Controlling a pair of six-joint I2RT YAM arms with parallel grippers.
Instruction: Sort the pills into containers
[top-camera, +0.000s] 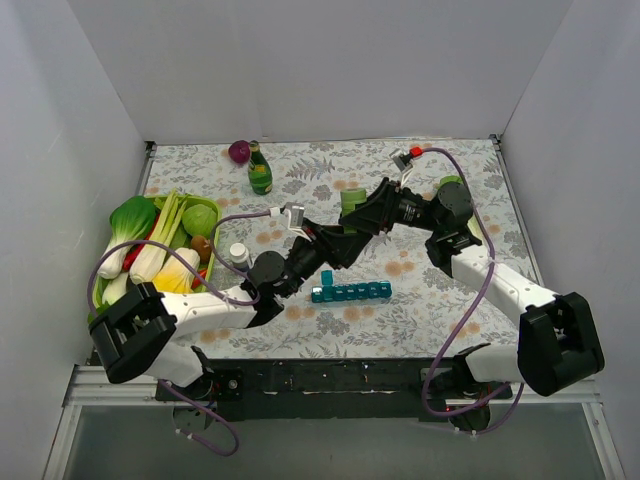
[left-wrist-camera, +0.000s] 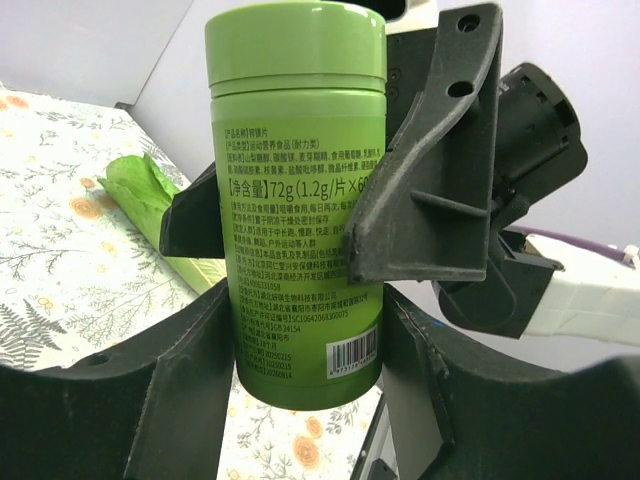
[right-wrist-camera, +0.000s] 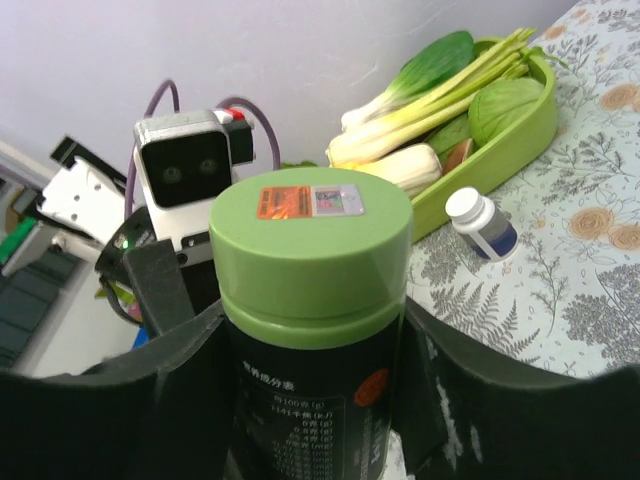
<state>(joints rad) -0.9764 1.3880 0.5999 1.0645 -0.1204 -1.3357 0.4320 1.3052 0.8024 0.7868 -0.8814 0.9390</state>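
Observation:
A light-green pill bottle (top-camera: 352, 198) with a green cap is held above the table between both arms. My left gripper (top-camera: 345, 232) is shut on its base end (left-wrist-camera: 305, 330), a finger touching each side. My right gripper (top-camera: 360, 213) is closing on its body just below the cap (right-wrist-camera: 315, 340); its black fingers (left-wrist-camera: 430, 180) show around the bottle's middle in the left wrist view. The teal-blue pill organiser (top-camera: 350, 291) lies on the table below the bottle, with its second lid (top-camera: 326, 279) from the left standing open. No loose pills are in view.
A green tray (top-camera: 207, 206) of vegetables sits at the left, with a small white bottle (top-camera: 239, 254) beside it, also in the right wrist view (right-wrist-camera: 482, 224). A dark green bottle with a yellow label (top-camera: 260, 170) and a purple onion (top-camera: 239, 151) stand at the back. White walls enclose the table.

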